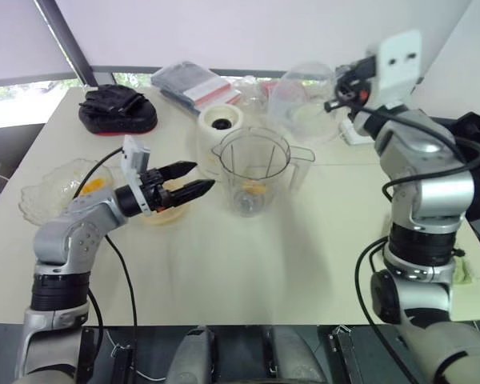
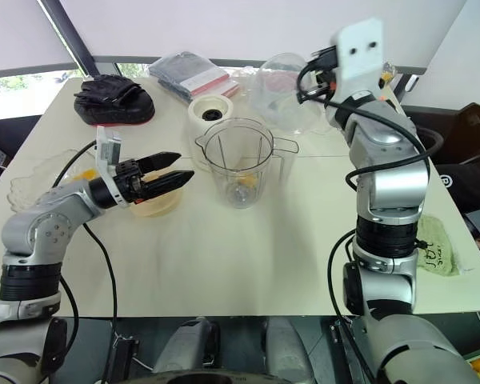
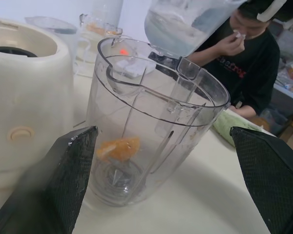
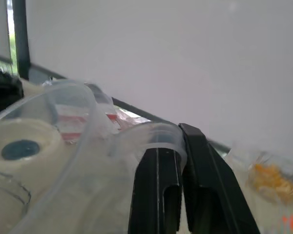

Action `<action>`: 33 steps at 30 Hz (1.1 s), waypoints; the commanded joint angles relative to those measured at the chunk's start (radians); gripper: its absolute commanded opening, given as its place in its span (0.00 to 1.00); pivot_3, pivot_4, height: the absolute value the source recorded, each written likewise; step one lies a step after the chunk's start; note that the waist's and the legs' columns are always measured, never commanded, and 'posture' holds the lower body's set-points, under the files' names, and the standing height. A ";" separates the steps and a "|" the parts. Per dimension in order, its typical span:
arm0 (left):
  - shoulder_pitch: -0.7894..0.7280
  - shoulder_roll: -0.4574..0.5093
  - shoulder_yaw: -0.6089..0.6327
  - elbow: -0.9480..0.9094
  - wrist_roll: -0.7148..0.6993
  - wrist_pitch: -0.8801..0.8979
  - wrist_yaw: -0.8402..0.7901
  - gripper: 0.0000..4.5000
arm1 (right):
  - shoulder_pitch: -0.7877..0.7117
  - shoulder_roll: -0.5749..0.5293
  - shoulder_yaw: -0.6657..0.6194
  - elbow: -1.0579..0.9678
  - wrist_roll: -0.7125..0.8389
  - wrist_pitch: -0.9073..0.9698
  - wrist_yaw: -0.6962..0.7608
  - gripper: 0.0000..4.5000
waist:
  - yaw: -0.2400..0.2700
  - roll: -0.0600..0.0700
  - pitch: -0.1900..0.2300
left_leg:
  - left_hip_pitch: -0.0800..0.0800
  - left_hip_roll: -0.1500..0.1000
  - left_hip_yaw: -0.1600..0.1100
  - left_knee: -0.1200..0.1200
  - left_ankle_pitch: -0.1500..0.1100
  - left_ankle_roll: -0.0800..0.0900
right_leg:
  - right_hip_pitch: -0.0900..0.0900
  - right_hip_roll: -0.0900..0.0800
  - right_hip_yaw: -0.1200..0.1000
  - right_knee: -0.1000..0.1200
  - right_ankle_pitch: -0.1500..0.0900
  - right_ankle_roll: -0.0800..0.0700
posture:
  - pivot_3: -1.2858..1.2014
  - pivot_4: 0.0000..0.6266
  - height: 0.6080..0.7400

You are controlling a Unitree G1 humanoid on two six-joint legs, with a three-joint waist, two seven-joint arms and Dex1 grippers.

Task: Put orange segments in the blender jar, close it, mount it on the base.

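**Jar loaded and open, container lifted behind it**

The blender jar [image 1: 255, 170] stands upright on the tabletop [image 1: 248, 272], mouth open, with at least one of the orange segments [image 3: 119, 148] lying at the bottom by the blade. That reads as the filling step under way or done, with closing next.

Just behind the jar and to its left sits the base [image 1: 220, 128], cream-white with its dark socket facing up, free to receive the jar later.

To the jar's left, the left end effector [image 1: 190, 179] hovers level, its black fingers spread wide and holding nothing, aimed at the jar. A fair guess is that it waits to steady the jar, or to fetch more fruit. Below it sits a small yellowish bowl [image 1: 164, 214], and farther left of the jar a clear glass dish [image 1: 44, 192] holds something orange.

Behind the jar and to its right, the right end effector [image 4: 181, 161] is raised off the tabletop, its fingers pressed together on the rim of a clear plastic container [image 1: 304, 100], probably to set it aside.
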 commanded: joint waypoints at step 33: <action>-0.034 0.149 -0.051 -0.135 -0.047 0.009 -0.177 1.00 | 0.327 0.155 -0.471 0.318 0.279 -0.359 -0.376 0.01 | -0.022 0.001 -0.001 | 0.002 0.000 0.003 -0.002 0.002 -0.001 | 0.000 0.001 0.004 0.002 0.000 0.000 | 0.52 0.24 1.00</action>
